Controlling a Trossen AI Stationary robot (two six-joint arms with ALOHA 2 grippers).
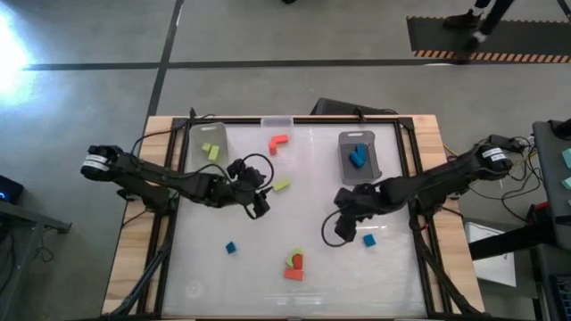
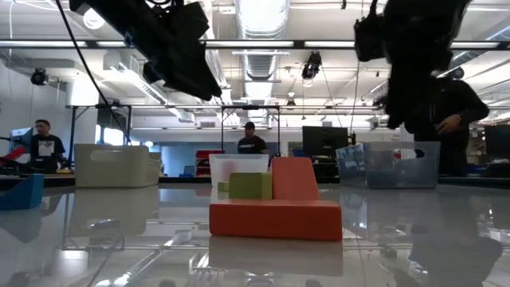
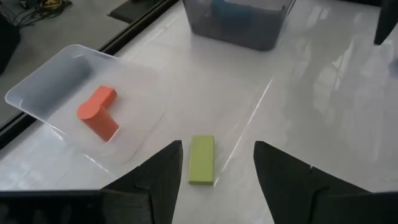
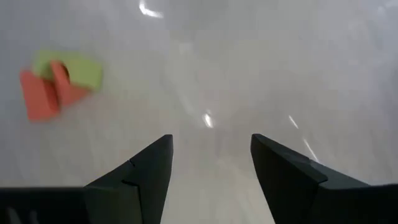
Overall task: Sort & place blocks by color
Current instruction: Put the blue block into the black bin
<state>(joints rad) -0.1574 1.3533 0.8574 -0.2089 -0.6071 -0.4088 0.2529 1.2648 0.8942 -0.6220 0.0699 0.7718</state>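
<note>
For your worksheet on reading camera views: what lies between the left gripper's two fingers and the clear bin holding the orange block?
In the left wrist view, a lime green bar lies flat on the table between the open left gripper and the clear bin holding the orange block.

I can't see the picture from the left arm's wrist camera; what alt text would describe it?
The left end effector, open, hovers over a lime green bar block on the white table. Nearby an orange-red block lies in a clear bin, with a grey bin beyond.

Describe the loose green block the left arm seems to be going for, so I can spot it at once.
On the white table, look between the clear bin with the orange block and the left gripper. The green bar lies flat and alone just ahead of the open fingers. The other loose green block leans against orange blocks near the front edge.
</note>
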